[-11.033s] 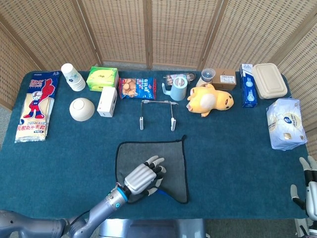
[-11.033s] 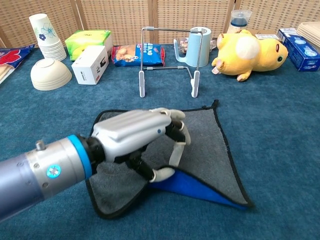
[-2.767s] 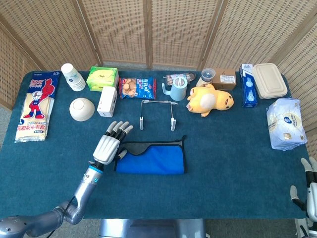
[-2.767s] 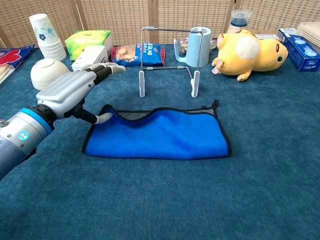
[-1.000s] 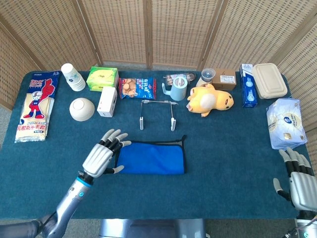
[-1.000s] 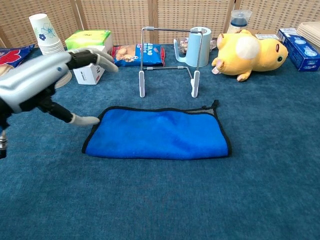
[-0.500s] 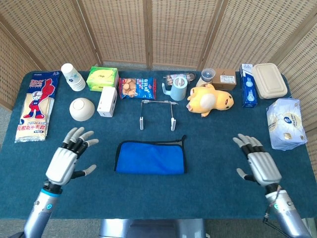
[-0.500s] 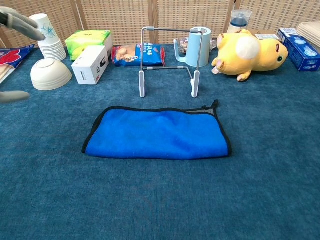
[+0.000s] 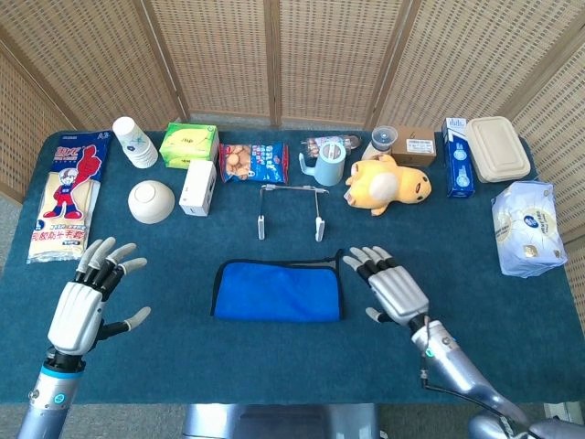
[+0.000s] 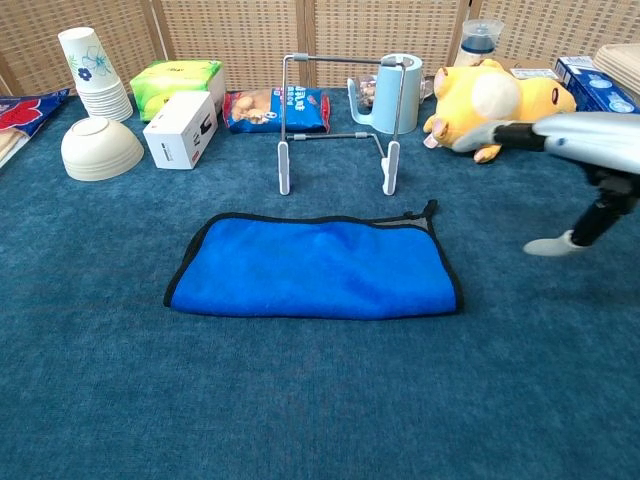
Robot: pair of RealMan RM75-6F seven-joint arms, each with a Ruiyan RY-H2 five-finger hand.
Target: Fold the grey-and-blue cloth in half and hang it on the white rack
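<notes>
Your fold is done: the blue-faced, black-edged cloth (image 9: 278, 291) lies doubled on the worktop, both robot hands, left (image 9: 84, 302) and right (image 9: 391, 288), spread empty, and hanging it on the white wire rack (image 9: 291, 209) remains.

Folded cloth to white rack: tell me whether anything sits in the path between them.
Nothing visible does. The folded cloth lies on bare table directly in front of the white rack, with only open surface between them. The right hand is open beside the cloth's right edge, not touching it.
</notes>
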